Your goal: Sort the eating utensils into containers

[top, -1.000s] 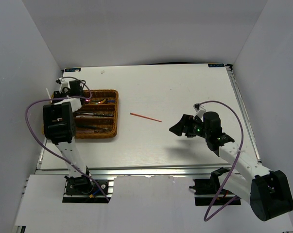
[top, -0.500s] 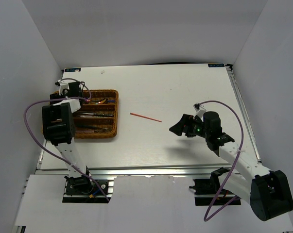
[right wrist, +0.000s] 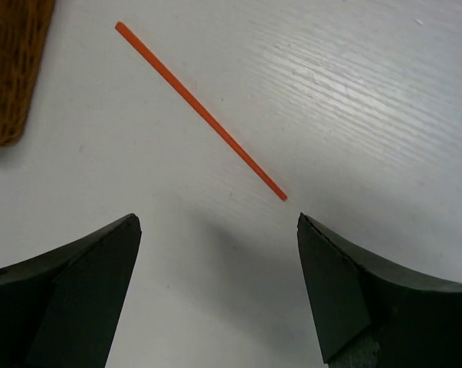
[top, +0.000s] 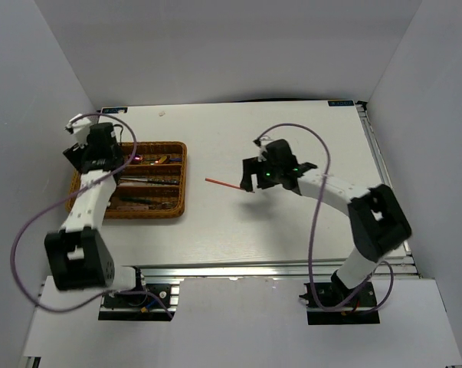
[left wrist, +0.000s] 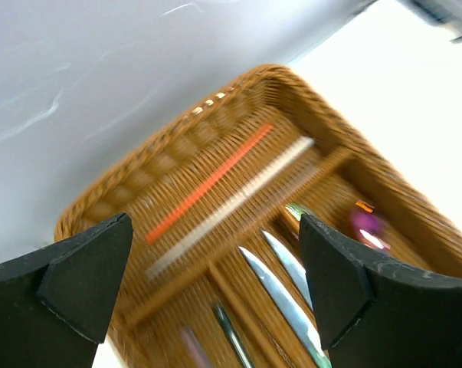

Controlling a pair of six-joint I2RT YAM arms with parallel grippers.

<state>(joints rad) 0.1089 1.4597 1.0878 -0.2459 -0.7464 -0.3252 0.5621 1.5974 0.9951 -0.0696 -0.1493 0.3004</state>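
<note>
One red chopstick [top: 227, 185] lies loose on the white table right of the wicker tray [top: 182, 178]. My right gripper [top: 250, 175] hovers open just past its right end; in the right wrist view the chopstick [right wrist: 202, 113] runs diagonally, its tip above the gap of the gripper [right wrist: 215, 284]. My left gripper [top: 81, 157] stands open and empty over the tray's far left corner. Below the left gripper [left wrist: 215, 284], the tray [left wrist: 238, 100] holds an orange-red chopstick [left wrist: 208, 184] and a white chopstick [left wrist: 231, 203] in the long section. Silver blades [left wrist: 280, 284] lie in the slots.
White walls close in the table on the left, back and right; the left wall is close behind the tray. A corner of the tray [right wrist: 8, 69] shows at the upper left of the right wrist view. An aluminium rail [top: 238, 270] runs along the near edge.
The right arm has swung left and forward, bringing its open gripper to the red chopstick's right end. The left gripper has opened and pulled back toward the tray's far left corner.
</note>
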